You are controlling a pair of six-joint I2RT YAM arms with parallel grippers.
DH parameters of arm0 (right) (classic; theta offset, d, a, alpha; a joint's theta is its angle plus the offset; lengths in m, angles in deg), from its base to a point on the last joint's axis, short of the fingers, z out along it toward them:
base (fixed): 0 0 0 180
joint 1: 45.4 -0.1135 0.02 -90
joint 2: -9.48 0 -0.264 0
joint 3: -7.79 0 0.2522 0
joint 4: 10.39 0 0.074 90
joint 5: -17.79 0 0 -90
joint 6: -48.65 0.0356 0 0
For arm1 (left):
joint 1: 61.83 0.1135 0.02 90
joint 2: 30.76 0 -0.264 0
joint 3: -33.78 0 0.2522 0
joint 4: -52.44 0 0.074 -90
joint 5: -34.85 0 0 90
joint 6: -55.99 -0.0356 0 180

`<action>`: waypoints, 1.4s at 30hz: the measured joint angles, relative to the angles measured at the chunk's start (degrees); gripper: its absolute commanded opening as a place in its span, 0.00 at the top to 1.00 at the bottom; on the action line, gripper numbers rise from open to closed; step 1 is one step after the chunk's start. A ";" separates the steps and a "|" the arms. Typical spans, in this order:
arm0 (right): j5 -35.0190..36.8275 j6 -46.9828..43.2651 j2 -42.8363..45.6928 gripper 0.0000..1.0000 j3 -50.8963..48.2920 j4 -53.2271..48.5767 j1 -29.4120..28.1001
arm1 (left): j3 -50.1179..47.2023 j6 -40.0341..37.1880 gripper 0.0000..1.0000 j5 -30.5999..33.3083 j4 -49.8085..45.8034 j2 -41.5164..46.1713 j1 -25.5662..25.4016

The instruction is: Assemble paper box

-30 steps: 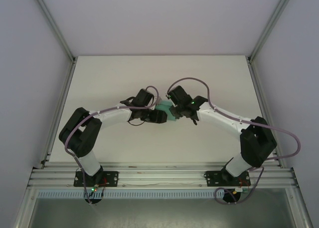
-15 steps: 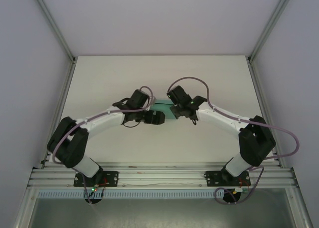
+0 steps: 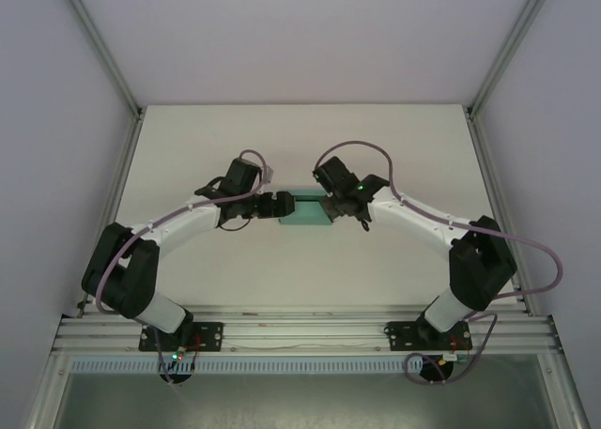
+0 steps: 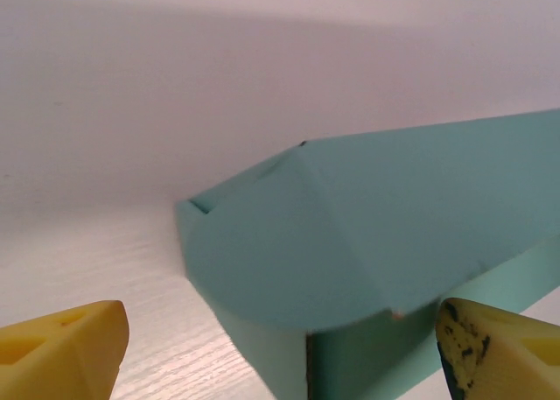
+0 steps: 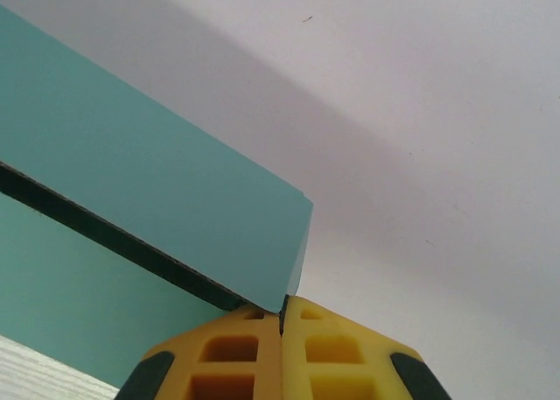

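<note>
box spot: the paper box (image 3: pixel 308 210) sits about mid-table (image 3: pixel 282 147), long side running left-right, right between the two grippers

box look: teal card, mostly folded up; from the left wrist camera (image 4: pixel 350 234) you can see a rounded flap (image 4: pixel 262 269) folded over its end, with a little slot at the far corner

left gripper: moving at the box's left end (image 3: pixel 282 206); wrist view (image 4: pixel 280 330) has the yellow fingers (image 4: pixel 61 352) spread wide, not gripping anything

left contact: the box end sits in the gap between them; the right-hand finger is just beside the card, can't tell if it actually touches

right gripper: at the box's right end (image 3: pixel 331 206); pads (image 5: pixel 236 356) pressed flat together, no gap

right hold: the corner of a thin teal panel (image 5: pixel 157 207) runs straight into the seam, so it looks pinched on the card
</note>
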 measured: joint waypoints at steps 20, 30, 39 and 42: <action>-12.74 8.96 -6.62 1.00 14.19 -15.80 5.44 | -0.33 1.07 0.27 -1.14 8.09 -4.20 -0.15; -21.14 13.07 -10.47 1.00 22.95 -28.20 7.37 | -0.28 1.05 0.29 1.88 8.79 -4.26 -1.77; -25.70 21.77 -10.78 1.00 21.81 -26.73 9.29 | -0.52 1.44 0.29 3.69 9.90 -4.22 -2.56; -26.36 25.16 -9.42 1.00 19.85 -24.79 9.33 | -0.90 1.77 0.29 3.72 10.29 -4.07 -2.62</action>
